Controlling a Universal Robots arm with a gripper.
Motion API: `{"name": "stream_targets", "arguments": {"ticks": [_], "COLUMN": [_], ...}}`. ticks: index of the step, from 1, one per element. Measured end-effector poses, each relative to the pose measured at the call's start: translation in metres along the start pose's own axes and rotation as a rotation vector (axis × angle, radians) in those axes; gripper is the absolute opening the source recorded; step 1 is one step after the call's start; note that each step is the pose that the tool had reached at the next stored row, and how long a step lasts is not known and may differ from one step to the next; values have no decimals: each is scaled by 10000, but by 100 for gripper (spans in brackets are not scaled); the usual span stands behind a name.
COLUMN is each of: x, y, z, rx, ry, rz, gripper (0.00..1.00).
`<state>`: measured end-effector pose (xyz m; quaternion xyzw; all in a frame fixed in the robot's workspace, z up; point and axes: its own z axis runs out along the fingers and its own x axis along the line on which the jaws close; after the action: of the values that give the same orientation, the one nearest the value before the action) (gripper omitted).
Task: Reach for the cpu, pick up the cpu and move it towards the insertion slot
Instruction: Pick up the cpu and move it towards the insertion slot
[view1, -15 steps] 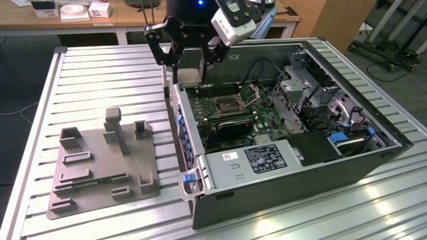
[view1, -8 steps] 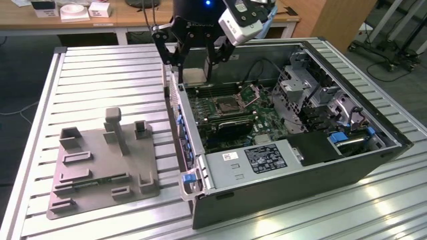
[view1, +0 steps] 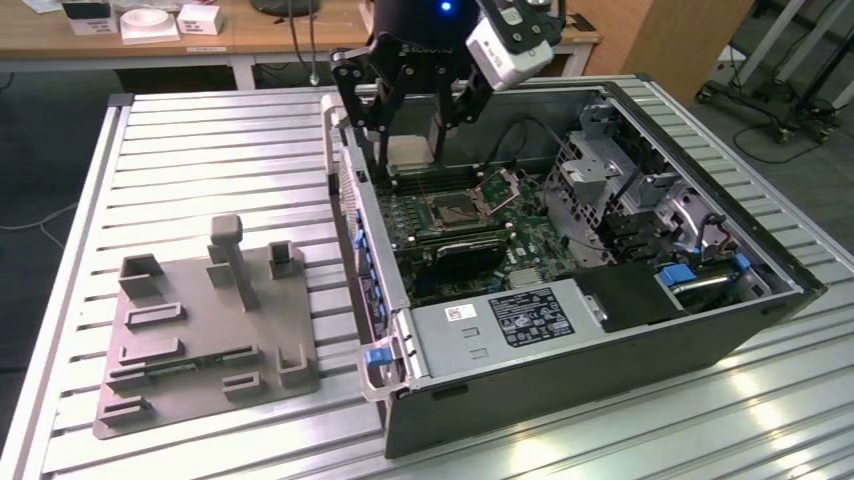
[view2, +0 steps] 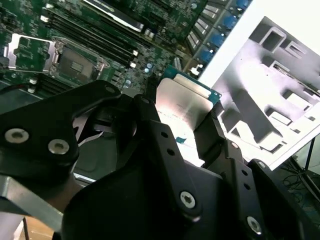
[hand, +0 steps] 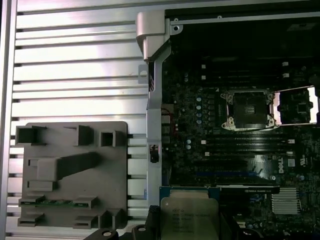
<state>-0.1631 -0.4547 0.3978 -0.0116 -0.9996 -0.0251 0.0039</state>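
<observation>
Black multi-link tool (view1: 407, 140) is clamped on the cpu (view1: 407, 152), a small flat square chip with silvery-grey metal top and pale edge; the fingers (view2: 210, 130) grip it by opposite edges, seen in both wrist views (chip at (view2: 182, 102) and (hand: 189, 212)). Chip is off any surface, held in the air over the far part of the open black computer case (view1: 747, 300), just inside the case wall nearest the fixture plate.

Step in hand: pick-up looks done, carry toward the insertion slot under way. Insertion slot (view1: 451, 208) is the square silver metal-framed socket with dark centre on the green motherboard (view1: 441, 240); its hinged retention frame (view1: 507, 187) stands open. Slot also at (hand: 247, 110) and (view2: 75, 62). Chip is near the slot but not over it, apart from it.

Next move calls for shifting the chip sideways across the board until it sits square above the socket, keeping it level and clear of the raised frame.

Grey plastic fixture plate with upright blocks (view1: 200, 320) lies on the ribbed aluminium bench (view1: 200, 150), beside the case, toward the bench's near corner at the exterior view's left.
</observation>
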Motion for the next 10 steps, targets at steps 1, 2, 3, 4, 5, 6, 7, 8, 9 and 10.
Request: {"name": "stream_targets", "arguments": {"ticks": [1,2,3,4,5,6,7,8,9,10], "x": [-27,-50,-72,-96,-118,-142,-162,-182,-202,-222], "y": [1,1,2,2,3,3,4,4,4,5], "z": [2,2,4,5,5,6,7,7,8,8], "rx": [-1,-1,-1,0,0,-1,0,0,0,0], "ry": [-1,0,-1,0,0,0,0,0,0,0], "rz": [0,1,0,0,0,-1,0,0,0,0], "gripper": [54,54,54,54,54,54,54,54,54,54]}}
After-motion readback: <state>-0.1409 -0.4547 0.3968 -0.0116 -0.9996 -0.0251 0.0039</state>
